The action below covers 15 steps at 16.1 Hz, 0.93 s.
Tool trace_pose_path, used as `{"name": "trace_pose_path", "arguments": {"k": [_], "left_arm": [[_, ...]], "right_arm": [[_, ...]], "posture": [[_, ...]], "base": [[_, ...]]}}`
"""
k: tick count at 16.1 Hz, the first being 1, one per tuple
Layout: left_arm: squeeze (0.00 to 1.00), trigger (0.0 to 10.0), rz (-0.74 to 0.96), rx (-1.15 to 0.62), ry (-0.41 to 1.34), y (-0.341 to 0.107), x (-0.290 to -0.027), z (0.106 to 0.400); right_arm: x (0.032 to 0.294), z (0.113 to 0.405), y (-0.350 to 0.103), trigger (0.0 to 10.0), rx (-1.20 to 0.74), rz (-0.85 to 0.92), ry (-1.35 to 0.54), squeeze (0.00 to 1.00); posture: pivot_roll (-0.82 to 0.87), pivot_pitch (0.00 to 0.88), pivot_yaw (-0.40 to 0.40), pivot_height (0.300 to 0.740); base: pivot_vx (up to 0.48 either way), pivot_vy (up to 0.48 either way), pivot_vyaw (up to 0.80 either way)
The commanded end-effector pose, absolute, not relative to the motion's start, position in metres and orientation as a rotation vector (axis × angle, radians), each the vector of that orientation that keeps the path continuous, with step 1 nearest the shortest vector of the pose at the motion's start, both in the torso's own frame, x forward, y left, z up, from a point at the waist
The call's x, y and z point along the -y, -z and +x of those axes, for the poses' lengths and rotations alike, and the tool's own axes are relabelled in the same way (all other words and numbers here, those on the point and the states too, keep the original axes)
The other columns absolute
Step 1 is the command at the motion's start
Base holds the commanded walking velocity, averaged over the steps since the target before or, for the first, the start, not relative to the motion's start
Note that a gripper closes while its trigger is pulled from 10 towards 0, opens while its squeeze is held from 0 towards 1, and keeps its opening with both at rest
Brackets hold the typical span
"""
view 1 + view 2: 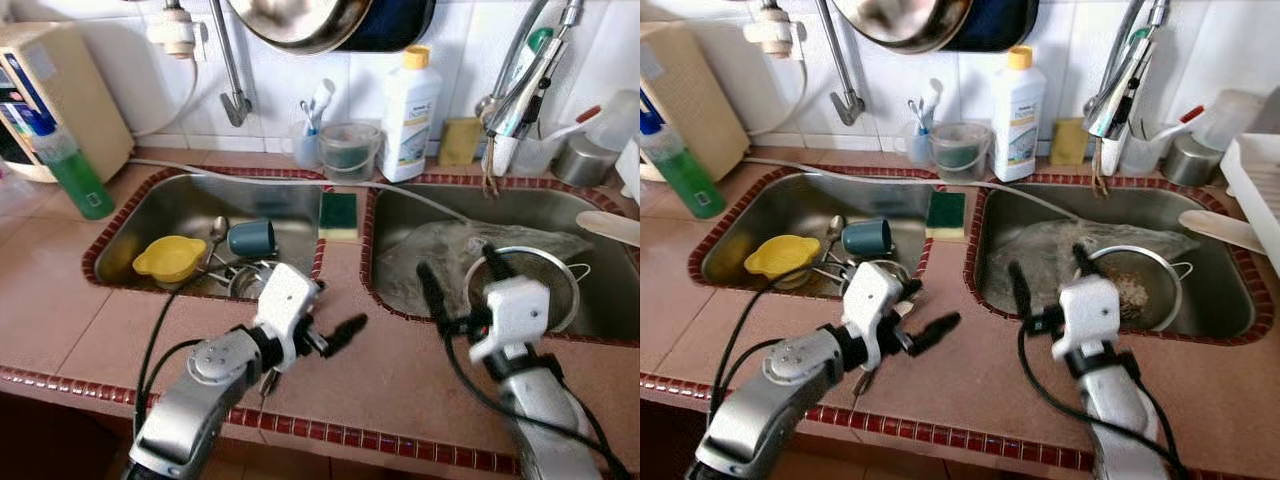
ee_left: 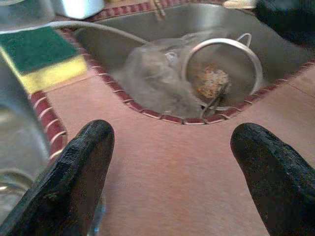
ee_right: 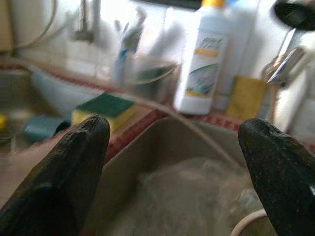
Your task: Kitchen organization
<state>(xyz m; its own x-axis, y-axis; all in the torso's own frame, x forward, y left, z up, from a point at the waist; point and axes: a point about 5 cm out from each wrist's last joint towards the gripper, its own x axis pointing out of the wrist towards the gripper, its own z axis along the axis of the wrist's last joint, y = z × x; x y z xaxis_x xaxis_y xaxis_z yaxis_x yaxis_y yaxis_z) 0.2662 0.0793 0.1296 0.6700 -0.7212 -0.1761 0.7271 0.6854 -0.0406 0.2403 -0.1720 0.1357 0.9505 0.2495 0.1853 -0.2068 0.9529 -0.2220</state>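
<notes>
the left gripper (image 2: 172, 162) has its jaws spread wide with nothing between them, hovering above the pink tile counter (image 1: 380, 380) just in front of the strip dividing the two sinks. the right gripper (image 1: 458, 272) is likewise released and empty, its fingers (image 3: 74, 167) apart over the near edge of the right sink (image 1: 600, 215). in that sink a wire strainer (image 2: 224, 73) holds a small clump of scraps, resting against a greyish crumpled mass (image 1: 440, 250) that is hard to identify, perhaps a cloth or bag. a green and yellow sponge (image 1: 338, 214) lies on the divider. the left sink (image 1: 170, 200) holds a yellow bowl (image 1: 170, 258), a teal cup (image 1: 251, 238) on its side and some cutlery partly hidden behind the left arm. a white bottle (image 1: 410, 112) stands by the wall; the right wrist view is blurred. a pan (image 1: 300, 22) hanging above is cut off at the top.
</notes>
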Motion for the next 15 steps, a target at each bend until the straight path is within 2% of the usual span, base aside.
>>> {"name": "trace_pose_path", "arguments": {"k": [1,7,15], "left_arm": [[0.00,10.0,0.036,-0.192,0.770,-0.131,-0.088,0.269],[0.00,10.0,0.026,-0.227,0.702,-0.130,-0.098,0.271],[0.00,10.0,0.039,-0.257,0.619,-0.126,-0.091,0.275]], "right_arm": [[0.169,0.235,-0.138,10.0,0.212,-0.196,-0.268,0.00],[0.160,0.225,-0.132,10.0,0.166,-0.187,-0.371,0.00],[0.158,0.217,-0.131,10.0,0.136,-0.186,-0.445,0.00]], "posture": [[-0.27,0.105,0.082,0.740],[-0.26,0.101,0.081,0.740],[-0.27,0.099,0.078,0.740]], "base": [[0.000,0.000,0.00],[0.000,0.000,0.00],[0.000,0.000,0.00]]}}
